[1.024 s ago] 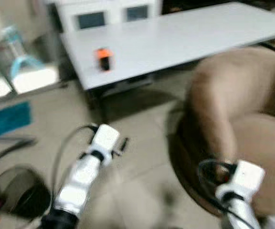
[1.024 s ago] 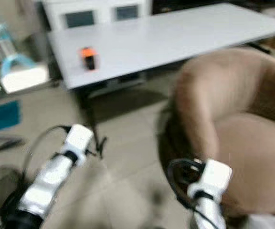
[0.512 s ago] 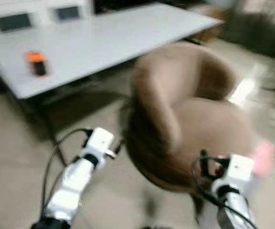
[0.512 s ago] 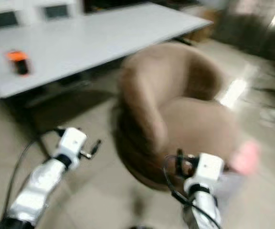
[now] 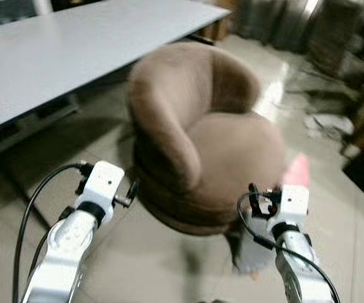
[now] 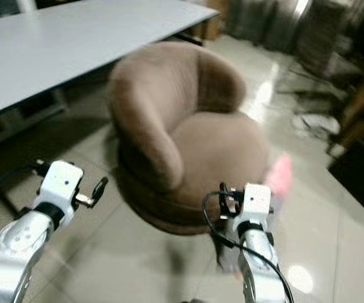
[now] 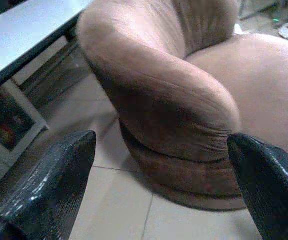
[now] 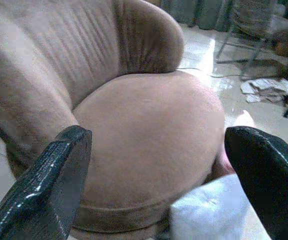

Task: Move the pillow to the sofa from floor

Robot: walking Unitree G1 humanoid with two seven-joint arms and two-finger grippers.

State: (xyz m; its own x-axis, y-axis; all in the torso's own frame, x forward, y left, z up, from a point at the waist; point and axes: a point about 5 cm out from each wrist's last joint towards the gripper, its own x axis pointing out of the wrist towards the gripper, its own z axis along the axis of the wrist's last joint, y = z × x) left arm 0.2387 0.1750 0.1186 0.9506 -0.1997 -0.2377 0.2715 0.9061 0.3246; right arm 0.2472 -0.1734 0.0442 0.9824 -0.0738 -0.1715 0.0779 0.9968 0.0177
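- Dead ahead: round brown sofa chair [image 5: 220,145] on the tile floor [image 5: 138,259], grey table [image 5: 74,44] behind it to the left.
- Pillow [image 8: 211,212] is on the floor, pale, touching the chair's right front base, just below the right arm. A pink thing [image 5: 297,170] pokes up beside it; too blurred to identify.
- Left gripper [image 7: 164,185]: fingers spread wide, empty, facing the chair's left armrest.
- Right gripper [image 8: 159,180]: fingers also spread wide, empty, aimed at the seat cushion with the pillow at the lower edge of its line of sight.
- Step, as I read it: approach, nothing grasped yet.
- Next move likely needs a bend down and to the right, right gripper lowered onto the pillow, then a close on its edge before lifting to the seat.
- Head views are blurred, so pillow outline is uncertain.
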